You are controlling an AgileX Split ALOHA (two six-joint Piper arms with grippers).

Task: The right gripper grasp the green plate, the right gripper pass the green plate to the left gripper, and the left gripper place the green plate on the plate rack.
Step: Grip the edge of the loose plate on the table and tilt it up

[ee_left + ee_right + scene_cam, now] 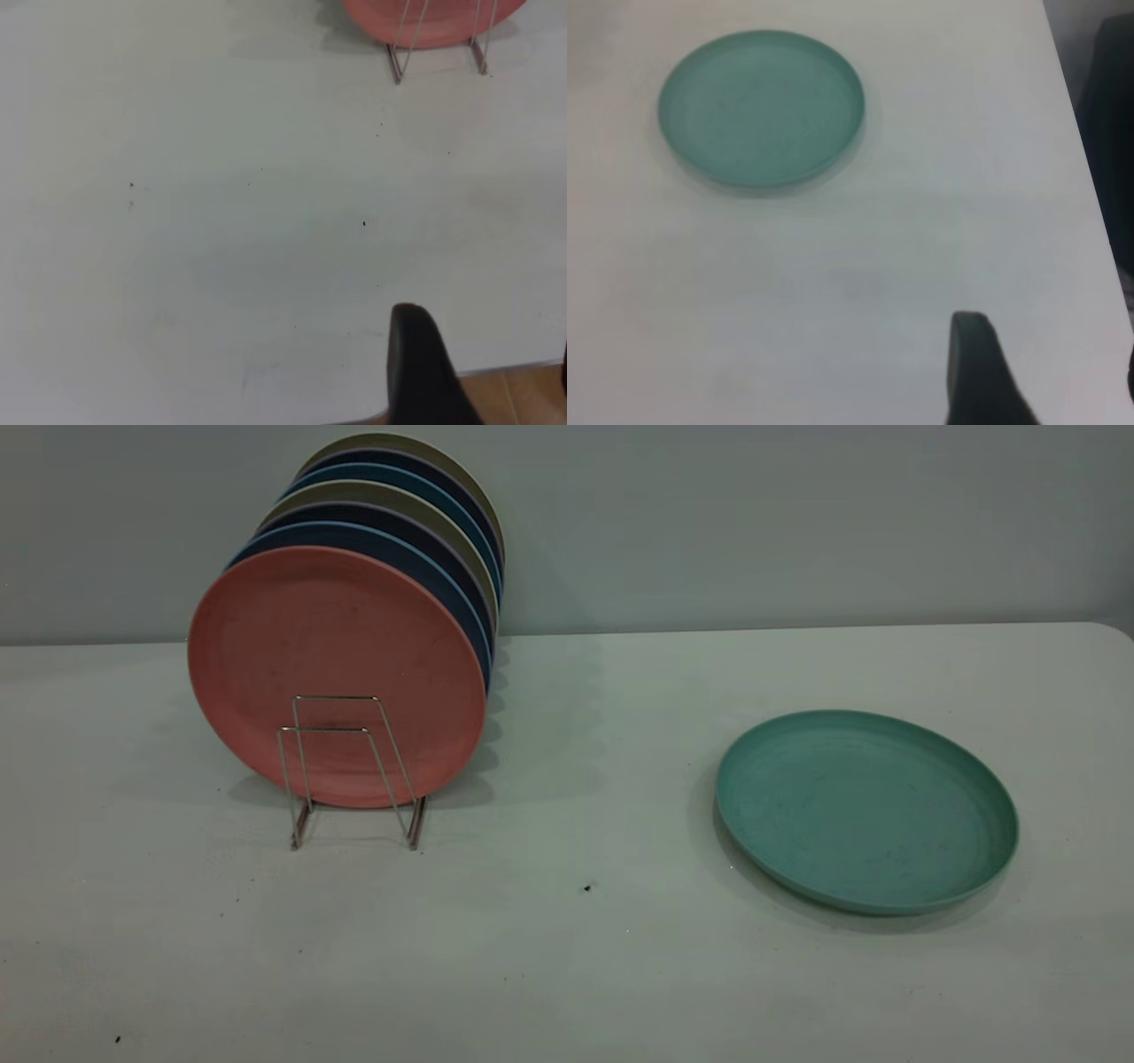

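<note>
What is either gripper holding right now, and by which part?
Nothing is held. The green plate lies flat on the table, untouched. The left gripper and right gripper each hover over bare table, apart from the plate rack.

Bare lab-style test bench.
Plain white table against blank grey wall; only staged plates in a wire rack and one flat on the table.

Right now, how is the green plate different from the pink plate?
The green plate lies flat on the table, while the pink plate stands upright on its edge in the plate rack. The green plate sits alone toward the right; the pink plate fronts a row of other plates. Both are round, with a low rim, and look about the same size.
</note>
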